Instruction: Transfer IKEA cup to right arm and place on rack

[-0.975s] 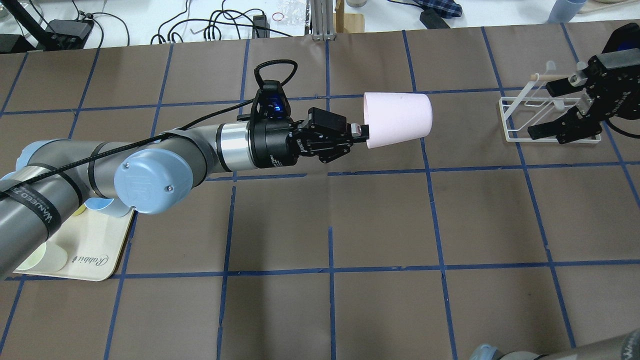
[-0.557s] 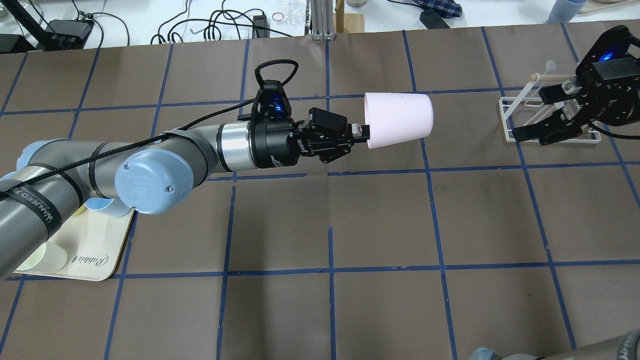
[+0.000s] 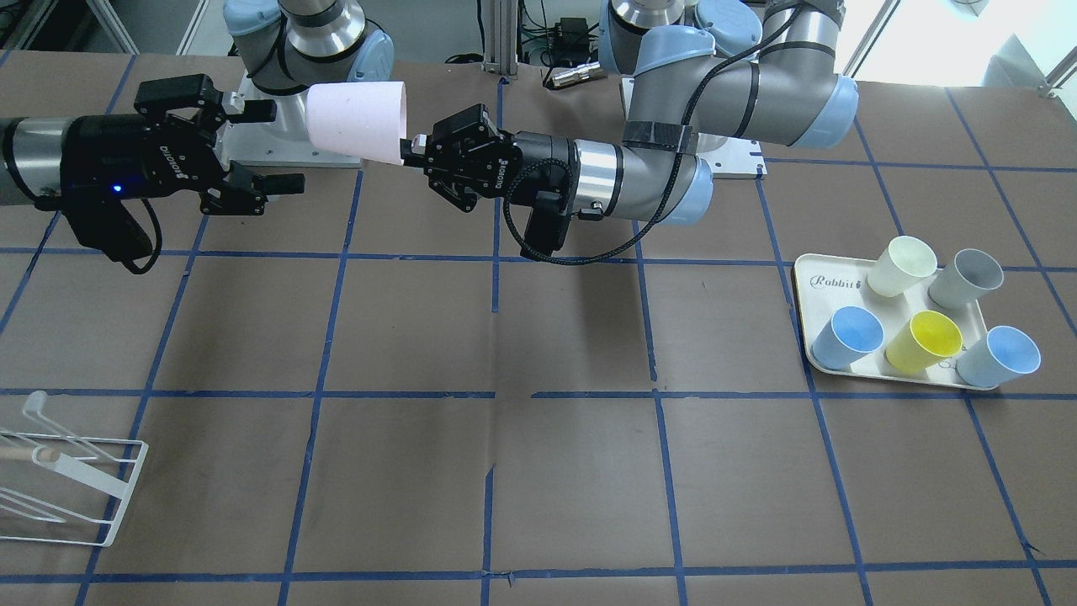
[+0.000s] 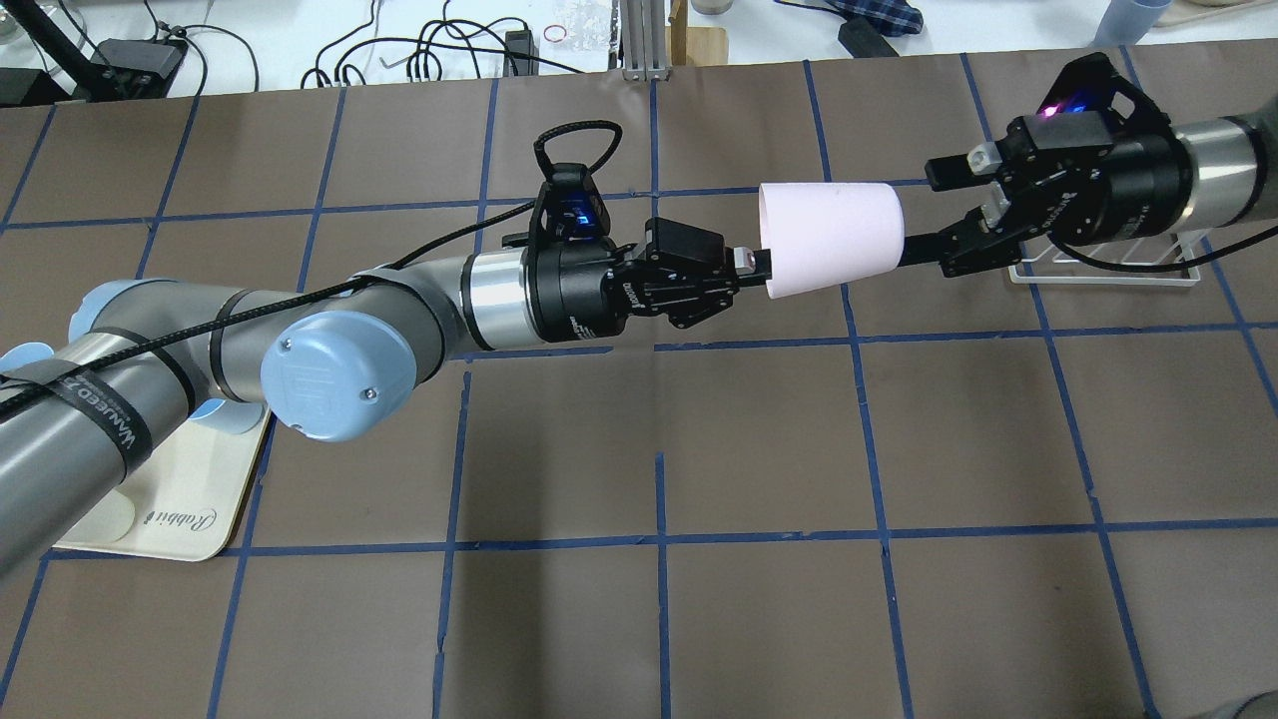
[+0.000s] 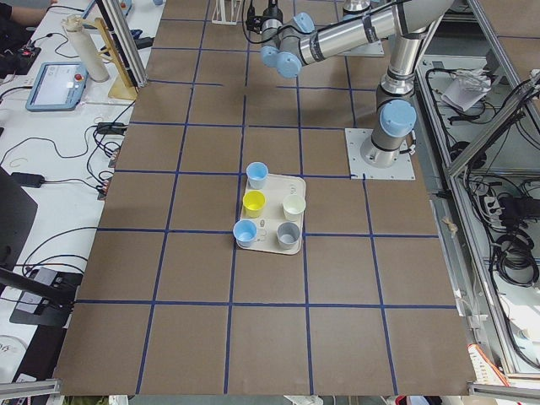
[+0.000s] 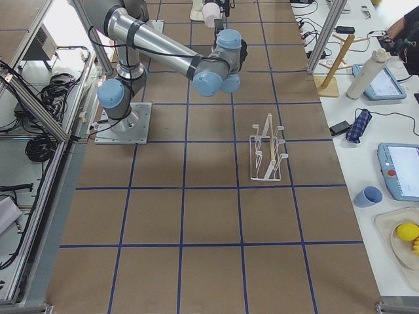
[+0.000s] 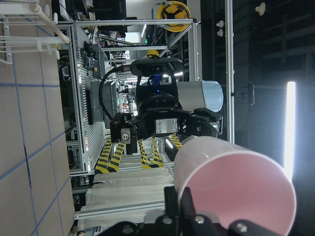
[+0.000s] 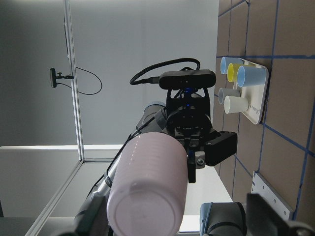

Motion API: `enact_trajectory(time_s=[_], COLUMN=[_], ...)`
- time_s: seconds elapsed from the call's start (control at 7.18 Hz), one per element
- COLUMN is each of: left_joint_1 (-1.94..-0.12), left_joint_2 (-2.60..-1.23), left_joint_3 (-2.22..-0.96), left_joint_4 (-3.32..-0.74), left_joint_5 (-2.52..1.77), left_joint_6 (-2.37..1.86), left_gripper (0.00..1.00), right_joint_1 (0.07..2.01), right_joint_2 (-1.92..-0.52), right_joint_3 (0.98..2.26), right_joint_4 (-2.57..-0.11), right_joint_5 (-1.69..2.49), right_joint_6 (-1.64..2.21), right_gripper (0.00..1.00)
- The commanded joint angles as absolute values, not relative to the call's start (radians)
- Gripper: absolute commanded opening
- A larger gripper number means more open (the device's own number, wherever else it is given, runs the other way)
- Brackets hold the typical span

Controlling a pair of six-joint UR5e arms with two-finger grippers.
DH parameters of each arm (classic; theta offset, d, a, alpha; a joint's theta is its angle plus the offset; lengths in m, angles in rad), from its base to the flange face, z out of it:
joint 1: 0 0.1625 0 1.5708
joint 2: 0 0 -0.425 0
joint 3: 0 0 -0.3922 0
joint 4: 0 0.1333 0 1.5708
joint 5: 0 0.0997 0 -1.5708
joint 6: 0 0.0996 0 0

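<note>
The pale pink IKEA cup (image 4: 829, 240) lies sideways in the air, held by its rim in my left gripper (image 4: 751, 265), which is shut on it. The cup's base points at my right gripper (image 4: 939, 218), which is open with a finger on either side, level with the base and just short of it. The front view shows the same: cup (image 3: 358, 122), left gripper (image 3: 410, 151), open right gripper (image 3: 282, 145). The white wire rack (image 3: 59, 480) stands on the table, partly hidden behind the right gripper in the overhead view (image 4: 1098, 270).
A cream "Rabbit" tray (image 3: 820, 282) at the robot's left holds several cups: cream-white (image 3: 900, 265), grey (image 3: 966, 279), yellow (image 3: 924, 341) and two light blue. Brown mat with blue tape grid covers the table (image 4: 659, 449).
My right gripper has left the rack and moved toward the cup's base, still open. My left arm has carried the cup a little toward it.
</note>
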State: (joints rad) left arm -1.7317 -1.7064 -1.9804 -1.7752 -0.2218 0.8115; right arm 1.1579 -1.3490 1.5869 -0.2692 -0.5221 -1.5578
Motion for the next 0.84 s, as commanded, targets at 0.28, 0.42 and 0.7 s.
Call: enact_trajectory(time_s=[0.28,0.42,0.7], left_joint_1=[-1.747,-1.747,-1.747], left_joint_2=[-1.704,-1.712,-1.729], left_joint_3=[-1.98,-1.982,-1.988], left_joint_4=[-1.773,-1.773,-1.775], left_joint_5=[-0.23,-0.23,-0.23], left_joint_6=[0.811,0.811,0.811], left_gripper=[0.0,0.0,0.0], right_joint_1=[1.186,1.186,1.186], right_joint_2=[-1.373,-1.374,-1.374], right_joint_3=[1.586,1.586,1.588], right_joint_4=[-0.173,-0.125,-0.085], right_joint_5=[-0.476,-0.472,-0.472], right_joint_6=[-1.562,-1.565,-1.563], right_gripper=[1.0,1.0,1.0])
